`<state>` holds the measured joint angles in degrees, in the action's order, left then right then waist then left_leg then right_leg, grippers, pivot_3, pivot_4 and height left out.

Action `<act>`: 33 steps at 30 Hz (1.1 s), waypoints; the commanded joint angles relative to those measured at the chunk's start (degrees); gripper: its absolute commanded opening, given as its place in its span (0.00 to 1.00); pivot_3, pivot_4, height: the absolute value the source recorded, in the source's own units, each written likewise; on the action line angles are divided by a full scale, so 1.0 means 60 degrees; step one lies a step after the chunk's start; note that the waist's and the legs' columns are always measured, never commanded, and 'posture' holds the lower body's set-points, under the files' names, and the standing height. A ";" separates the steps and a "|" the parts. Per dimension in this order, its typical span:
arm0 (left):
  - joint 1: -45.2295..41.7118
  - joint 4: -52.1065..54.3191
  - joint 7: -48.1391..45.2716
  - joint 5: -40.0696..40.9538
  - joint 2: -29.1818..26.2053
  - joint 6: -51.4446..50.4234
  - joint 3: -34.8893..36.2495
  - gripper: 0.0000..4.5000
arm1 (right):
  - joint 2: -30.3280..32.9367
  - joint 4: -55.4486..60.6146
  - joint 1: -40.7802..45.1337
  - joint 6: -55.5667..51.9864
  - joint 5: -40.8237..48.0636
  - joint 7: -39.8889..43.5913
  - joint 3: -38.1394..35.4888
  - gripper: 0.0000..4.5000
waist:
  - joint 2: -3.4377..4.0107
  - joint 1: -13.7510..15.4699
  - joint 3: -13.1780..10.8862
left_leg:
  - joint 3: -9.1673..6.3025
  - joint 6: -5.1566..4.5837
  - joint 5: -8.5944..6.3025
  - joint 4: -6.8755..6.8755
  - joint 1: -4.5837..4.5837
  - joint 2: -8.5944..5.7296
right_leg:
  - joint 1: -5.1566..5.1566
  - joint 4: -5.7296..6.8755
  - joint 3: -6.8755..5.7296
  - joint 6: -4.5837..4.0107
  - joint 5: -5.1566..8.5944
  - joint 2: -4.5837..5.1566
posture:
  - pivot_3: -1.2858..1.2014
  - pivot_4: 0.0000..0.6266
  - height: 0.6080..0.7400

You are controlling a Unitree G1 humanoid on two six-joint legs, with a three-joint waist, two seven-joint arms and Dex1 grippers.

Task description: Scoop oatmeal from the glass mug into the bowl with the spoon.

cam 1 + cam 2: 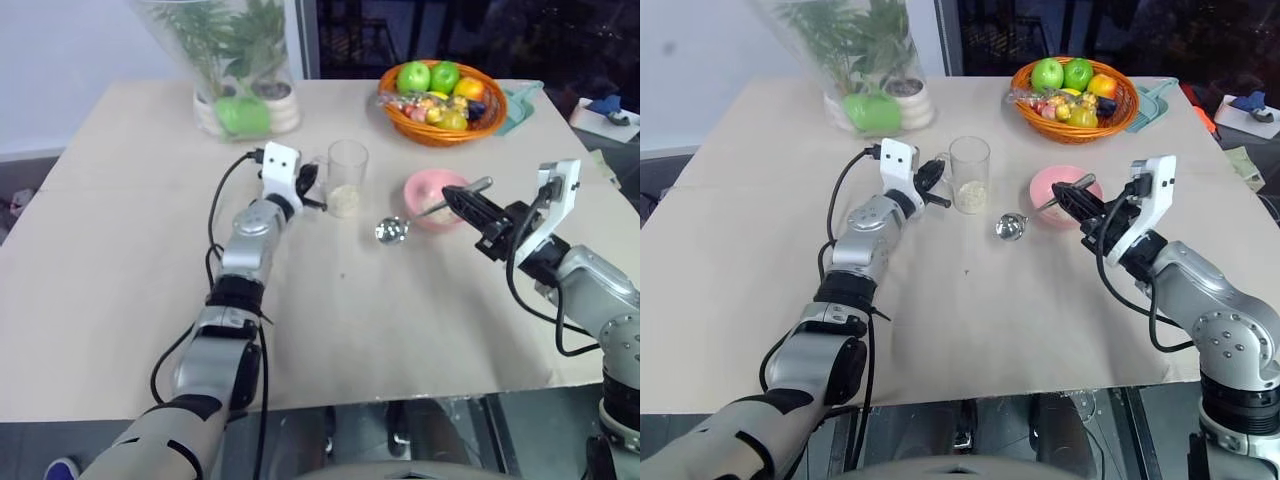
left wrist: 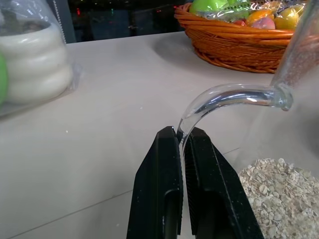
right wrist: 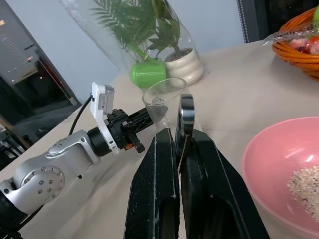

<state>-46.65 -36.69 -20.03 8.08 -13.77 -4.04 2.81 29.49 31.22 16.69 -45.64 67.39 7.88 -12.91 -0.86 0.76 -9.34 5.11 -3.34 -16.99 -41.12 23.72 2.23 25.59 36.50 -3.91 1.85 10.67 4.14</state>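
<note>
Left tool (image 2: pixel 183 144) clamped on the handle of the glass mug (image 1: pixel 347 177); mug upright near the middle of the table (image 1: pixel 120 250), towards the far edge; oatmeal (image 2: pixel 279 194) heaped in its bottom. Right tool (image 3: pixel 180 142) gripping the spoon (image 1: pixel 425 213) by its handle; spoon head just beside the pink bowl (image 1: pixel 432 198), mug side; some oatmeal in the bowl. Fruit basket (image 1: pixel 442 104) near far right corner; plant vase (image 1: pixel 235 70) at far edge.

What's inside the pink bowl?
The pink bowl holds a small patch of pale oatmeal near one side; the rest of its inside that shows is bare. In the head views the right tool and the spoon cover part of the bowl.
</note>
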 commanded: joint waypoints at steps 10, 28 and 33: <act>0.0232 0.1320 -0.0217 -0.0355 0.0012 0.1989 -0.0184 0.01 | 0.0344 -0.1140 0.4410 0.0112 -0.0807 -0.0700 0.0287 0.00 | 0.0002 0.0042 -0.0003 | 0.0018 0.0001 0.0001 0.0003 0.0011 0.0000 | 0.0014 0.0000 -0.0004 -0.0002 -0.0001 0.0001 | 0.52 0.24 1.00; -0.0081 0.2022 -0.0573 -0.0700 0.0609 0.2434 -0.0893 0.01 | 0.1048 -0.2422 0.4770 0.1940 -0.7324 0.2111 0.4354 0.00 | 0.0002 0.0005 -0.0003 | 0.0070 -0.0008 -0.0005 0.0007 0.0017 0.0002 | 0.0016 -0.0015 -0.0004 0.0001 -0.0002 0.0004 | 0.52 0.24 1.00; -0.0251 0.1602 -0.0611 -0.1061 0.0657 0.2828 -0.1085 0.01 | 0.0333 -0.2650 0.4536 0.1333 -0.6909 0.2398 0.3815 0.00 | 0.0003 0.0013 -0.0003 | 0.0071 -0.0007 -0.0004 0.0007 0.0018 0.0002 | 0.0017 -0.0017 -0.0007 0.0001 -0.0002 0.0002 | 0.52 0.24 1.00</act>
<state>-45.03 -28.55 -23.58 2.03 -10.27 9.48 -3.26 32.37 14.97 44.10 -36.22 25.25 22.05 12.68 -0.84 0.83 -9.36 5.54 -3.38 -17.01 -41.08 23.83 2.25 25.69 36.40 -3.95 1.86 10.66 4.15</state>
